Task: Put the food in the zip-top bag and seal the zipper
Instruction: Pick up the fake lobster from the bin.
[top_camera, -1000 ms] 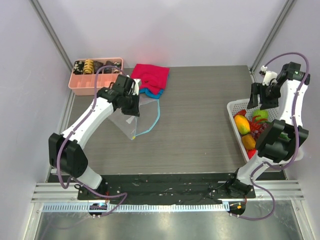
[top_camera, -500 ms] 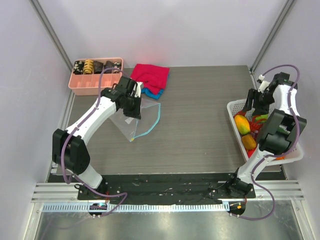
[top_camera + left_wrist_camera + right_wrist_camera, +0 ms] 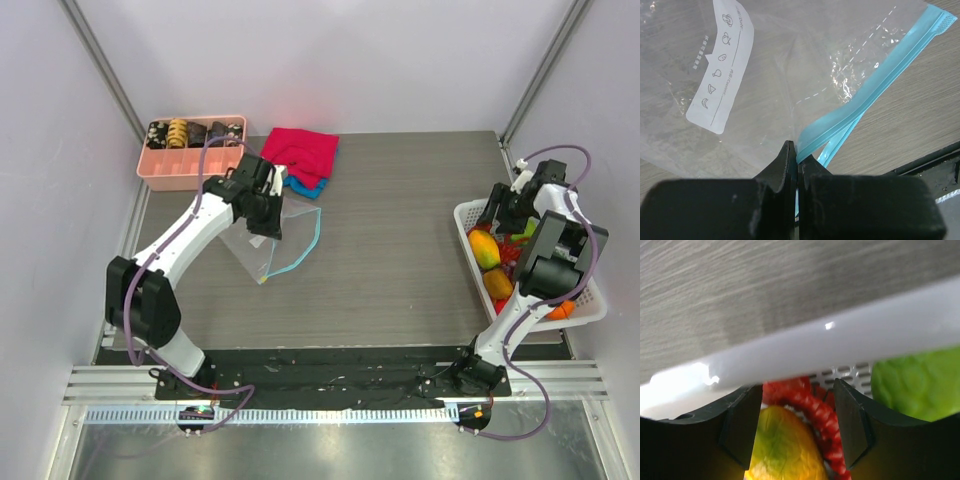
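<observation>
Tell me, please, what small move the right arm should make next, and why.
Probably lower the right tool a little and close it on the lobster. Its jaws stand open over the basket, with the lobster lying between them beside a yellow fruit, and nothing is gripped yet. The left tool is shut on the bag at its zipper.

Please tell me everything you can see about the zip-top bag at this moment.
The zip-top bag is clear, thin, crinkled plastic with a white printed label and a teal-blue zipper along one edge. It looks empty. The zipper's two strips part near the grip, so it is not sealed there. The left end effector, shut, pinches that zipper edge. The bag spreads slack over the wooden table; whether it rests on it I cannot tell.
</observation>
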